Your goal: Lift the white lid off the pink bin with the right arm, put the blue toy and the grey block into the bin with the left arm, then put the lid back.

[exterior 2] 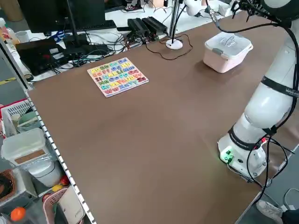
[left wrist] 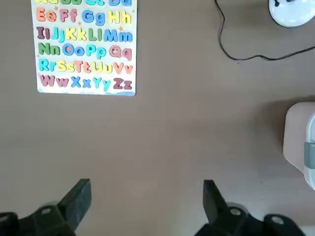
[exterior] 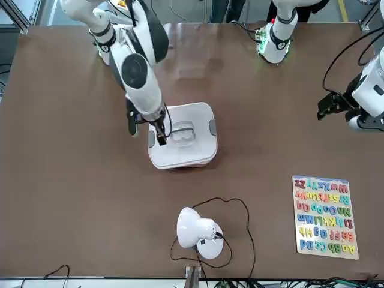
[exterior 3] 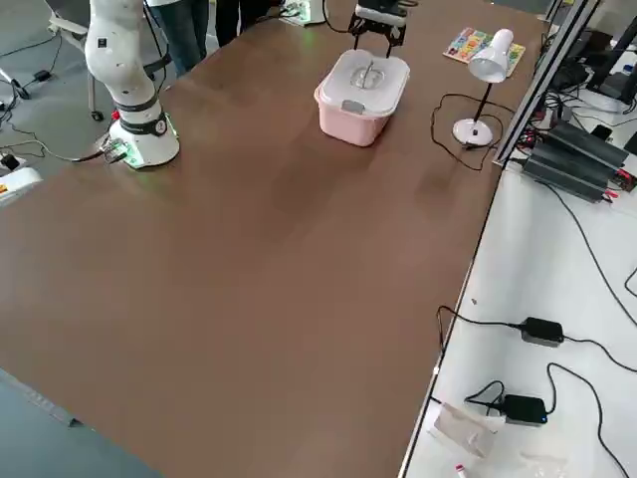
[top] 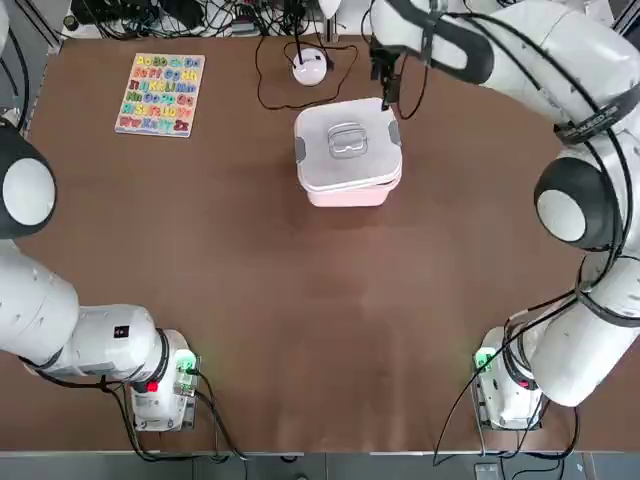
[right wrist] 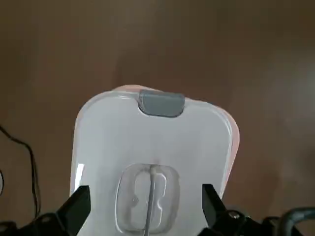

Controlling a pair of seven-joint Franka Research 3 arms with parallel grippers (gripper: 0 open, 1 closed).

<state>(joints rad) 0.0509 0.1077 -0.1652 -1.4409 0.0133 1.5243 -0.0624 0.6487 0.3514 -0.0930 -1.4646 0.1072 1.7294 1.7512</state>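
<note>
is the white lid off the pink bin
No, the white lid sits on top of the pink bin.

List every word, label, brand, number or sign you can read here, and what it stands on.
Alphabet board: top row, cut off by the picture's edge
"Ee Ff Gg Hh"
"Ii Jj Kk Ll Mm"
"Nn Oo Pp Qq"
"Rr Ss Tt Uu Vv"
"Ww Xx Yy Zz"
Left arm: small dark label, too small to read
</note>
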